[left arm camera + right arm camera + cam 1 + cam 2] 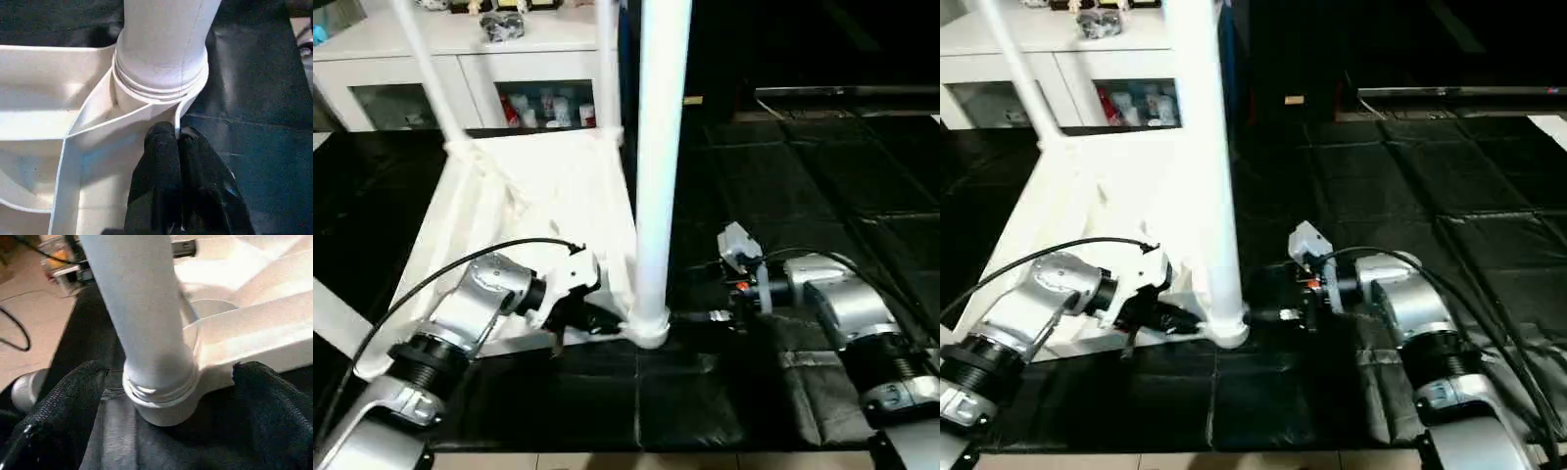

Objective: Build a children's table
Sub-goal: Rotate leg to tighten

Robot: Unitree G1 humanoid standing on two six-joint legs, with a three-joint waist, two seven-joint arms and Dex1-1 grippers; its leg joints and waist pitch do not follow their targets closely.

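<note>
Lying upside down on black floor mats, the white children's table top shows its ribbed underside. Behind it stands a white cabinet with glass doors; small items on its shelves and top are too blurred to name.

Legs: the near right-hand leg stands upright in its round corner socket, its top cut off by the frame edge. Two more legs rise at the far corners, one slanting, one partly hidden behind the near leg. A white bar crosses the lower left corner of the left eye view; cannot tell whether it is the fourth leg.

Left gripper: clenched, black fingers closed on the table top's thin rim wall, pinching it between their tips just beside the corner socket. In the left wrist view the leg's ringed collar sits in the socket, right ahead of the fingertips.

Right gripper: released and spread wide. In the right wrist view its two black fingers stand on either side of the leg's base, apart from it, gripping nothing. From the head camera its fingertips are lost against the dark mat; the silver wrist and a small pale block above it are clear.
</note>
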